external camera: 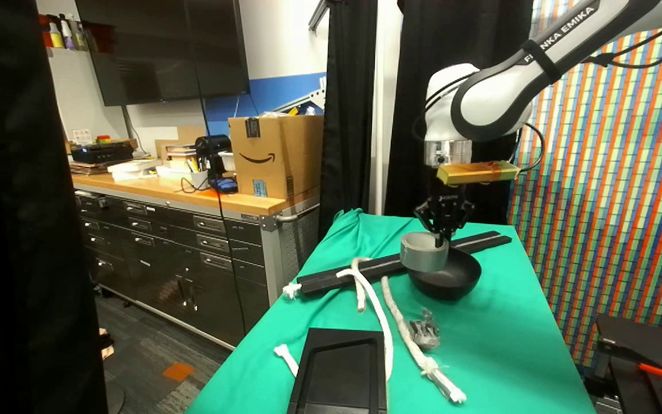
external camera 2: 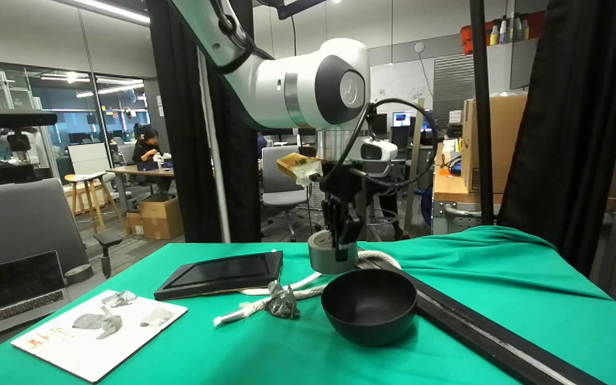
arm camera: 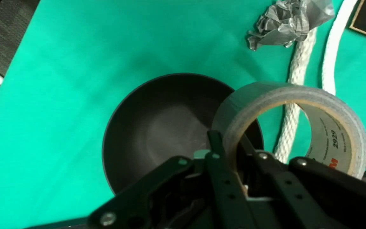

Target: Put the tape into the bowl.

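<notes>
The tape, a grey-silver round roll with an open centre, hangs in the air in both exterior views (external camera: 423, 259) (external camera 2: 326, 258) and in the wrist view (arm camera: 332, 136). My gripper (external camera: 443, 238) is shut on the roll's wall, which shows between the fingertips in the wrist view (arm camera: 229, 140). One finger is inside the hole and the other outside. The round black bowl (external camera: 451, 284) stands upright on the green cloth and also shows in the other views (external camera 2: 369, 307) (arm camera: 160, 127). The roll is above and partly past one side of its rim. Nothing shows inside the bowl.
A long black rod (external camera 2: 479, 329) lies beside the bowl. White ropes (external camera: 403, 328), a crumpled grey wad (external camera 2: 282, 300) and a flat black slab (external camera: 339, 368) lie nearby. A white board (external camera 2: 94, 347) with grey scraps lies at the table's edge.
</notes>
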You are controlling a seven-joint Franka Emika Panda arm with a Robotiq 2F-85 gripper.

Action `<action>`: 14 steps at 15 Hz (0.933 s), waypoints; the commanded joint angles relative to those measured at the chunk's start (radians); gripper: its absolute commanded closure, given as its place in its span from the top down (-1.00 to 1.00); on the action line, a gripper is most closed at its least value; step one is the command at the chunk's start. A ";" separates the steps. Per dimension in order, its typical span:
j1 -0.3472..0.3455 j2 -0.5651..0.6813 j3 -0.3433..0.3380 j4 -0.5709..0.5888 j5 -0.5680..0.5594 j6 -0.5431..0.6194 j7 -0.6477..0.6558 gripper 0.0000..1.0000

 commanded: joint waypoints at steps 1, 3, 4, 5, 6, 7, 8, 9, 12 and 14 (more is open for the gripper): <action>-0.022 -0.058 -0.006 -0.058 -0.013 0.030 -0.019 -0.74; -0.036 -0.058 -0.010 -0.067 -0.006 0.031 -0.026 -0.74; -0.042 -0.059 -0.012 -0.072 -0.004 0.032 -0.028 -0.74; -0.048 -0.057 -0.015 -0.075 -0.003 0.034 -0.030 -0.74; -0.054 -0.056 -0.018 -0.079 -0.001 0.036 -0.032 -0.74; -0.059 -0.055 -0.021 -0.082 -0.002 0.039 -0.033 -0.74; -0.064 -0.054 -0.024 -0.084 0.000 0.041 -0.035 -0.74; -0.068 -0.053 -0.027 -0.086 0.000 0.043 -0.037 -0.74; -0.078 -0.049 -0.035 -0.087 0.001 0.043 -0.042 -0.74; -0.084 -0.047 -0.038 -0.086 0.006 0.035 -0.048 -0.20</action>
